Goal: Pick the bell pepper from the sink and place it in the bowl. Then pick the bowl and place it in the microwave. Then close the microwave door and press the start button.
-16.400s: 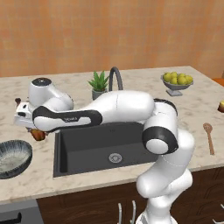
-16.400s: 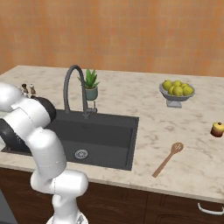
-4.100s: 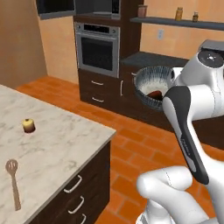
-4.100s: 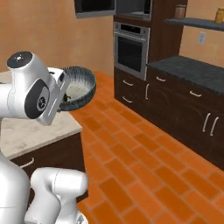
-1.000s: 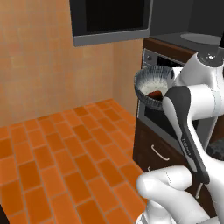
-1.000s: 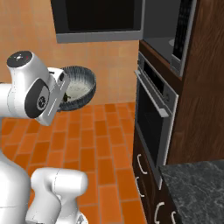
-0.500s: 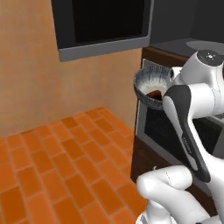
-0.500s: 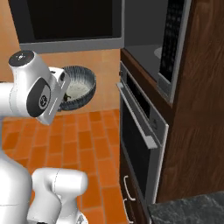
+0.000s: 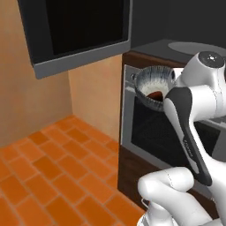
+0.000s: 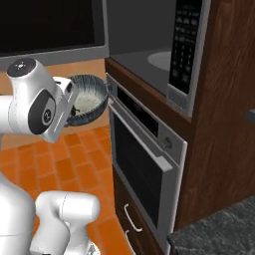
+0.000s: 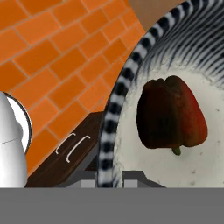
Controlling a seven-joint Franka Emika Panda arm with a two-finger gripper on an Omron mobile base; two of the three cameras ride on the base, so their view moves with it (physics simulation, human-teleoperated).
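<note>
Gripping the rim of the bowl (image 11: 109,127), the end effector (image 11: 108,177) is seen in the hand view with one finger on each side of the striped edge, clenched on it. The bowl is held up in the air in front of the wall oven (image 10: 144,164), just beside the oven's upper front edge, and is seen from the left base view (image 9: 152,86) tilted toward the camera. The bell pepper (image 11: 170,113) lies inside the bowl on the pale speckled floor, close to the gripped rim; in the left base view it is visible as a dark red patch (image 9: 155,95) low in the bowl. The microwave (image 10: 149,35) is set above the oven, and its grey cavity with the round turntable plate (image 10: 160,60) is exposed. The microwave door (image 9: 75,33) is swung open to the left, its black glass panel framed in grey. A control panel (image 10: 185,50) with rows of buttons is found on the right side of the cavity. Below the bowl, orange brick floor (image 9: 39,176) is seen, and dark drawers with curved handles (image 10: 130,219) are set under the oven.
</note>
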